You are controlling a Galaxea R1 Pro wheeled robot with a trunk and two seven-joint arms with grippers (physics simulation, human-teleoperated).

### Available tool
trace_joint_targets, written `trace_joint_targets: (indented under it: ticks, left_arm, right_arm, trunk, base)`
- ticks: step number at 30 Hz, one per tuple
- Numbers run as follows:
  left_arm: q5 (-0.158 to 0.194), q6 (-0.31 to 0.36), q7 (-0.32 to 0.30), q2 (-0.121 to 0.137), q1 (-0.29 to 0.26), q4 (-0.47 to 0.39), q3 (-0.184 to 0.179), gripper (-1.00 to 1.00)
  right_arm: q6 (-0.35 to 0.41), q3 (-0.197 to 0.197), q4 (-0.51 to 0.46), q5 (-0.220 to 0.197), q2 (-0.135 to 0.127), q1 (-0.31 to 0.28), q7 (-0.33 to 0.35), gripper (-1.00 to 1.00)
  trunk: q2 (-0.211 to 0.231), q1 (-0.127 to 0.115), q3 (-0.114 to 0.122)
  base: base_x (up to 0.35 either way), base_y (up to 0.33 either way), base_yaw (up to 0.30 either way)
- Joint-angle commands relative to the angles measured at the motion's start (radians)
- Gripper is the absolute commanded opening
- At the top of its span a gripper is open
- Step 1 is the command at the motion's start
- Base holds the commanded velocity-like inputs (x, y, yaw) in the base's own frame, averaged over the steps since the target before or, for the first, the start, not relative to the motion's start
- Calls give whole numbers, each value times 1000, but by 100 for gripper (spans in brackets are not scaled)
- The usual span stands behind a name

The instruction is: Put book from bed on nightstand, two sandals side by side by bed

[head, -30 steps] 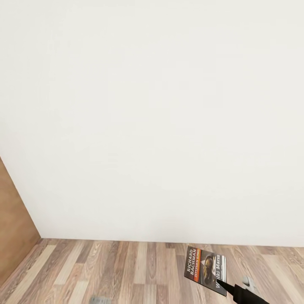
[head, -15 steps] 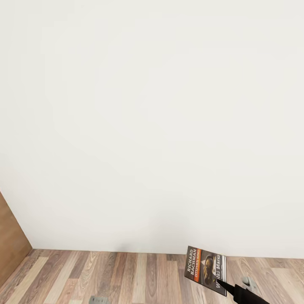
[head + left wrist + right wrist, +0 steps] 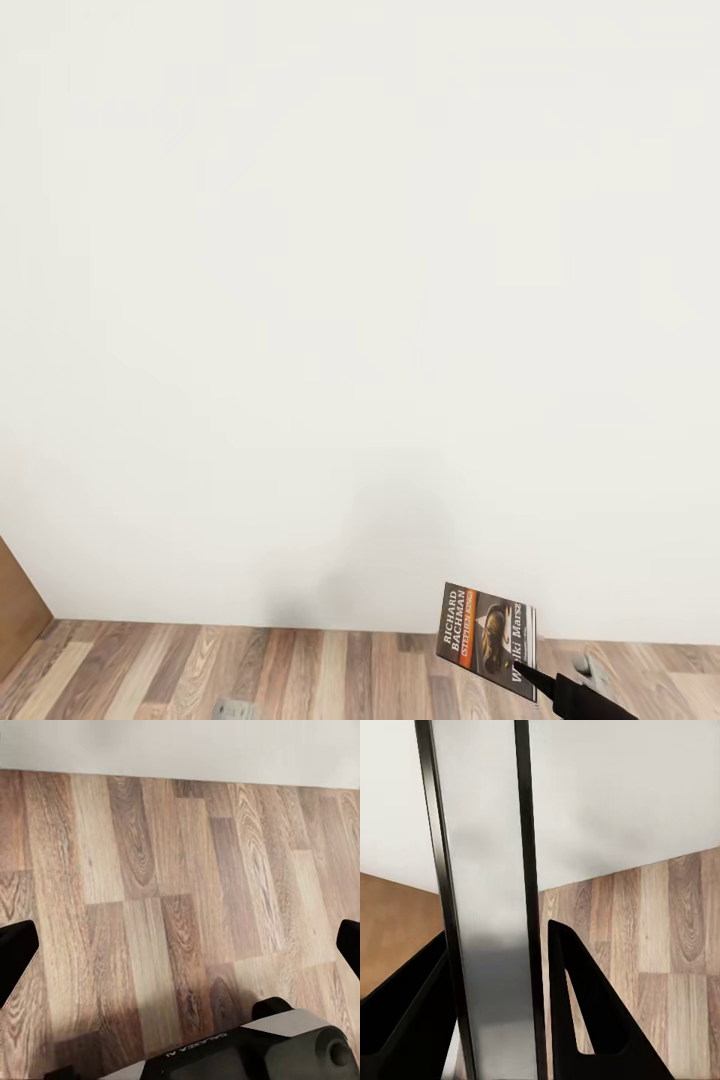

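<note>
Currently in transit: we face a white wall (image 3: 360, 300) with a strip of wood plank floor (image 3: 330, 680) at its foot.
Book (image 3: 487, 628): held up off the floor at the lower right of the head view, cover toward us, tilted.
Right gripper (image 3: 522, 668): clamped on the book's lower edge; in the right wrist view the two black fingers (image 3: 585, 1020) sit either side of the book's page edge (image 3: 491, 945).
Left gripper (image 3: 180, 945): jaws apart, nothing between them, plank floor below.
Door (image 3: 15, 610): a tan wooden sliver at far left.
Risk, grip: we judge the hold shallow (edge only), so a sharp turn could swing the book or let it slip.
Risk, clearance: the wall looks close; driving on could press the book against it.
Risk, bearings: no bed or nightstand before us, so the heading needs correcting.
</note>
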Motion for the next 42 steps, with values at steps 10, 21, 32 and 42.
trace_joint_targets:
  ticks: [10, 21, 32, 42]
  left_arm:
    - [-10, -5, -2, 0, 0, 1, 8, 100]
    - [-10, -5, -2, 0, 0, 1, 8, 100]
    - [-10, -5, -2, 0, 0, 1, 8, 100]
    - [-10, -5, -2, 0, 0, 1, 8, 100]
  right_arm:
    - [6, 2, 0, -11, 0, 0, 3, -100]
    - [6, 2, 0, -11, 0, 0, 3, -100]
    - [6, 2, 0, -11, 0, 0, 3, -100]
    - [6, 2, 0, -11, 0, -1, 2, -100]
  trunk:
    - [-1, 1, 0]
    - [-1, 1, 0]
    - [-1, 1, 0]
    - [-1, 1, 0]
  base:
    - [329, 0, -54]
    - [98, 0, -265]
    - [2, 0, -279]
    - [152, 0, -47]
